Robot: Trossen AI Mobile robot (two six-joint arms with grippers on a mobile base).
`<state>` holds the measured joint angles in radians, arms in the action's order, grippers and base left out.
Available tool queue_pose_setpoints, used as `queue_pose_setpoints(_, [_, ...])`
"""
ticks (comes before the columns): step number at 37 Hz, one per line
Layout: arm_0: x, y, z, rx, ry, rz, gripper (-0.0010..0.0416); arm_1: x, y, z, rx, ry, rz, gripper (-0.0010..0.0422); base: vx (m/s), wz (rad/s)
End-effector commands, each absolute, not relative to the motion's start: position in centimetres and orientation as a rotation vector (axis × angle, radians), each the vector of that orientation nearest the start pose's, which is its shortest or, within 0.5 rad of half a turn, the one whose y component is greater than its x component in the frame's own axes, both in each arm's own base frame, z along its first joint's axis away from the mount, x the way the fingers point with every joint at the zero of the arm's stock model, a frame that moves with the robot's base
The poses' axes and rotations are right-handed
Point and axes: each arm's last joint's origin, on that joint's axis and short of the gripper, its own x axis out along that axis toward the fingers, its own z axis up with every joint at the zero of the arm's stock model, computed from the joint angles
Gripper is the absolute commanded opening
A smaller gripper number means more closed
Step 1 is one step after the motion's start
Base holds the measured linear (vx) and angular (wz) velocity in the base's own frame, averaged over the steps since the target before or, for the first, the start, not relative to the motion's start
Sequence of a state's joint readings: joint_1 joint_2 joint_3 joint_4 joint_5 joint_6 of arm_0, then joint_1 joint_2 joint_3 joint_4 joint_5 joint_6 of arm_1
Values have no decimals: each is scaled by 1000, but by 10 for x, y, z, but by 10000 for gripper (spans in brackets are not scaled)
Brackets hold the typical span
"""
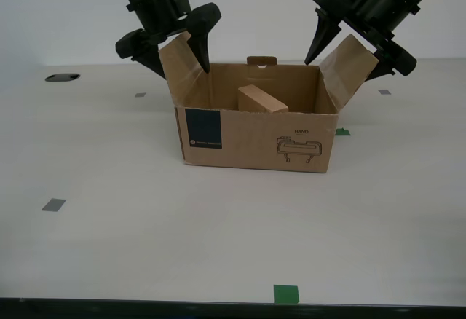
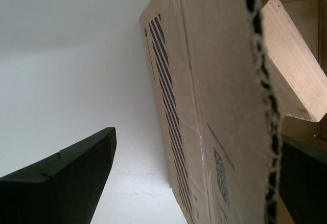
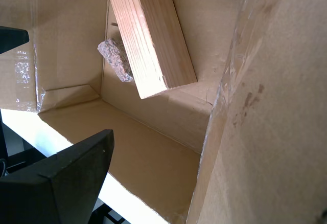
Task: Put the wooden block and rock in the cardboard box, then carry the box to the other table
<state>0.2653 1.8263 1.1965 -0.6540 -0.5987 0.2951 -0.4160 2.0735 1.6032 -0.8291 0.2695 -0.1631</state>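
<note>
Inside the cardboard box [image 1: 255, 140], only the first wrist view reveals the rock [image 3: 116, 59] beside the wooden block [image 3: 149, 34]; both grippers' jaws stand parted, each straddling a side flap, clamping nothing.

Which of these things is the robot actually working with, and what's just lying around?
Working with:
- cardboard box
- wooden block, inside the box
- rock, inside, beside the block
- first tool and second tool, each astride a side flap

Lying around:
- green tape square
- grey square

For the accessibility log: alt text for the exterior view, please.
A cardboard box stands open on an off-white table, a wooden block leaning inside. Two black arms reach down, one end effector straddling each side flap.
</note>
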Motion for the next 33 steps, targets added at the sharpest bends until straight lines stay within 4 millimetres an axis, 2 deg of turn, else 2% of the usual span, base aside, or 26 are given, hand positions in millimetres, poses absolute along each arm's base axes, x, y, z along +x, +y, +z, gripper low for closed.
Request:
queue_pose_setpoints(1, [330,106,175,453,1407,536,365,379,-177,185,-38,1364,-475,375,0,0])
queue_pose_setpoints(10, [330,106,175,444,1405,525,338,378,-180,185,-33,1364,-482,373,0,0])
queue_pose_setpoints(14, [330,106,175,444,1406,525,323,378,-180,185,-34,1363,-481,350,0,0])
queue_pose_setpoints(23, [330,106,175,446,1407,523,260,378,-180,185,-46,1364,-473,248,0,0])
queue_pose_setpoints(29, [330,106,175,447,1407,523,193,378,-181,185,-49,1359,-472,182,0,0])
queue_pose_setpoints(33, [330,106,175,448,1409,521,130,378,-181,185,-66,1367,-457,128,0,0])
